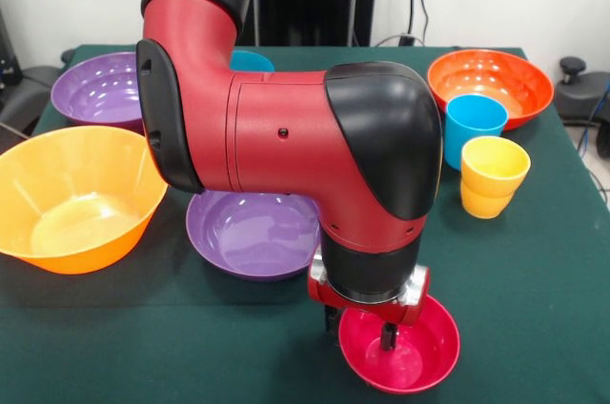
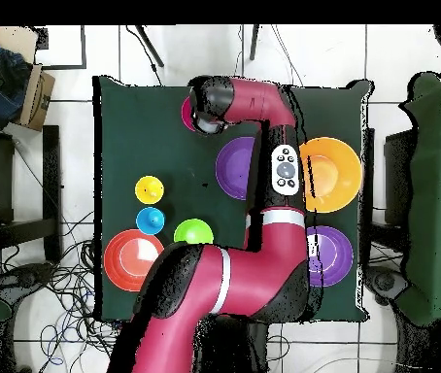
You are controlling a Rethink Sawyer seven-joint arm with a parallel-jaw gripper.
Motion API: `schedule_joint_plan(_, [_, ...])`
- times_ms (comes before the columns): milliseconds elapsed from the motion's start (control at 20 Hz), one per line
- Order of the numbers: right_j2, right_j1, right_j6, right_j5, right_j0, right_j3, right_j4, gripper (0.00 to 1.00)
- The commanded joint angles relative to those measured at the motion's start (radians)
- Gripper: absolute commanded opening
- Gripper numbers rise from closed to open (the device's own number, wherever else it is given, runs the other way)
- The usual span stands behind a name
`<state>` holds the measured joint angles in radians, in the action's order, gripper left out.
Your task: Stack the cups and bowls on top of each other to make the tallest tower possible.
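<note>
Front view shows us the gripper point(image 1: 367, 320) reaching into the magenta-pink bowl point(image 1: 400, 345), and its fingers are visibly open, so we can tell they do not grip. Beyond it, only the yellow cups point(image 1: 494, 176) look nested; we judge the tower barely begun, every bowl lying apart.

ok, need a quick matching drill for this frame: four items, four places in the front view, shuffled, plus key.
Items:
1. pink bowl
2. yellow cup
3. big yellow-orange bowl
4. orange bowl

Places, front view:
A. left edge of the table
B. far right corner, behind the blue cup
C. near edge, right under the gripper
D. right side, just in front of the blue cup

Pairs: 1-C, 2-D, 3-A, 4-B
</note>
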<state>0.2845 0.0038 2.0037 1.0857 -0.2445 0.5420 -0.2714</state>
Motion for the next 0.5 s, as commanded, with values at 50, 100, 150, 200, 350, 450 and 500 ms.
schedule_joint_plan(50, [0.032, -0.005, -0.305, 0.043, -0.003, 0.01, -0.067, 1.0])
schedule_joint_plan(100, [0.033, -0.006, -0.304, 0.048, -0.002, 0.008, -0.066, 1.0])
schedule_joint_plan(150, [0.034, -0.005, -0.304, 0.057, 0.0, -0.002, -0.067, 1.0])
schedule_joint_plan(200, [0.033, -0.005, -0.302, 0.059, 0.001, -0.005, -0.068, 1.0])
schedule_joint_plan(350, [0.031, -0.011, -0.3, 0.066, 0.004, -0.007, -0.069, 1.0])
schedule_joint_plan(450, [0.028, -0.017, -0.3, 0.074, 0.006, -0.008, -0.07, 1.0])
schedule_joint_plan(500, [0.027, -0.019, -0.3, 0.08, 0.008, -0.011, -0.072, 1.0])
